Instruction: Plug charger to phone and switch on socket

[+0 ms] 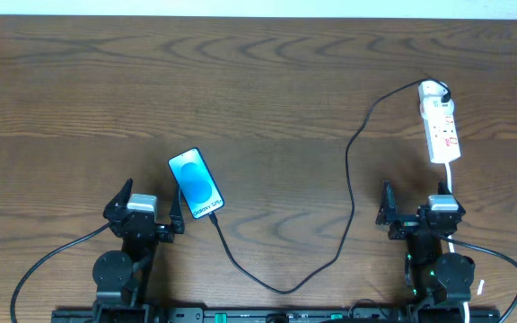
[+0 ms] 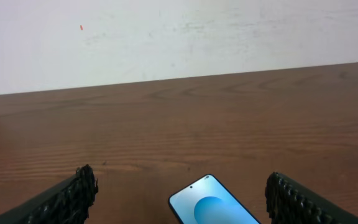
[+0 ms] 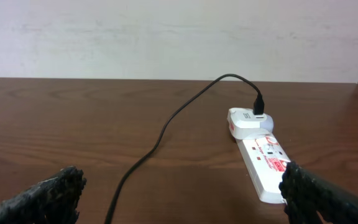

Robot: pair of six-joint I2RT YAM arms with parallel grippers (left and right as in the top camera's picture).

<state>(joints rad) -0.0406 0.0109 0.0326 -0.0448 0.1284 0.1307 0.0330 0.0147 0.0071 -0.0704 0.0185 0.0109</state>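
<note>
The phone (image 1: 197, 184) lies on the table with its blue screen lit, just right of my left gripper (image 1: 148, 208); its top end shows in the left wrist view (image 2: 213, 204). The black charger cable (image 1: 348, 170) runs from the phone's lower end, loops near the front edge, and rises to the white plug on the power strip (image 1: 440, 126). The strip (image 3: 266, 165) and cable (image 3: 166, 127) also show in the right wrist view. My left gripper (image 2: 179, 199) is open and empty. My right gripper (image 3: 182, 196) is open and empty, just in front of the strip.
The brown wooden table (image 1: 267, 81) meets a white wall at the back. The strip's white cord (image 1: 451, 179) runs down past my right arm (image 1: 424, 215).
</note>
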